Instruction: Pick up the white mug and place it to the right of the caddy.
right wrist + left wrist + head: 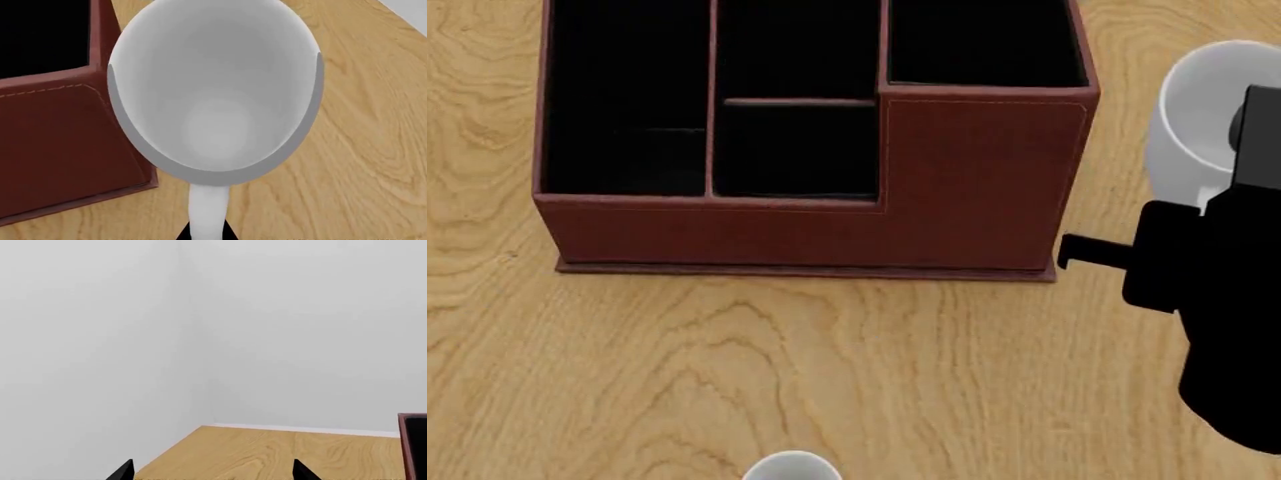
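Gripping the white mug [217, 107] by its handle, the right pincer [208, 235] sits beside the caddy [961, 190].

White mug [1208, 120] just right of the caddy [814, 150], on the table [761, 370].

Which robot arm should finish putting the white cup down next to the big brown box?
The right arm. Its claw is at the handle of the plain white ceramic mug, already right of the reddish-brown leather-look caddy. The left claw points at a wall.
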Available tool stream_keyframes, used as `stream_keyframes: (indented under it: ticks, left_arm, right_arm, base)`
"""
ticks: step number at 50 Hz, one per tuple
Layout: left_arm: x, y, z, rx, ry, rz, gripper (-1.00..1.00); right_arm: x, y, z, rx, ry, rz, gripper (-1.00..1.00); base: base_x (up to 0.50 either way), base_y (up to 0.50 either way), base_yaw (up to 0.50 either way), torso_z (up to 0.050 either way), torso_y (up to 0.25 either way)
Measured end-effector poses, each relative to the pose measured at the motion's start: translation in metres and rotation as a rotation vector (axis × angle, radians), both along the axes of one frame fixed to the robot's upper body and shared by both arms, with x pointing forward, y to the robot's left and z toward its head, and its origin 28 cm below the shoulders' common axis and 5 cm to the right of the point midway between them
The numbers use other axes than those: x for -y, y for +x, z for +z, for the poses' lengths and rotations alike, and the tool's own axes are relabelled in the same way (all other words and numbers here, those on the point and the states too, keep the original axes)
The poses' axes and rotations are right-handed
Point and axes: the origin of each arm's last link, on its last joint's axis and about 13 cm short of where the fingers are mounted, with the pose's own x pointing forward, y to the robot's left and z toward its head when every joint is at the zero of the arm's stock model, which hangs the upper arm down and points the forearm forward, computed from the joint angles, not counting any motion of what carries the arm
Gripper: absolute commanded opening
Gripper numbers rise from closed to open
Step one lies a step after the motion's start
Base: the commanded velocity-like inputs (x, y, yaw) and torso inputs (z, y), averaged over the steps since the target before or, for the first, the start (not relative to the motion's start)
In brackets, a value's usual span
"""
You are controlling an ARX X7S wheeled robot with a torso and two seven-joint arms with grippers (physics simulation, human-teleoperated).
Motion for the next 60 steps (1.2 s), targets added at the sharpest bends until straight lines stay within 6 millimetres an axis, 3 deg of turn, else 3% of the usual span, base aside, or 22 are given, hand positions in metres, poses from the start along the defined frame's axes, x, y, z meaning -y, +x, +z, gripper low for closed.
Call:
stream_keyframes:
  ticks: [60]
  left_arm:
    - [0.001, 0.002, -0.005, -0.02, 0.002, 0.009, 1.0]
  right_arm:
    - [-0.003, 0.041, -0.025, -0.083, 0.02, 0.009, -1.0]
  base:
    - [0.0, 0.0, 0.0, 0.0, 0.001]
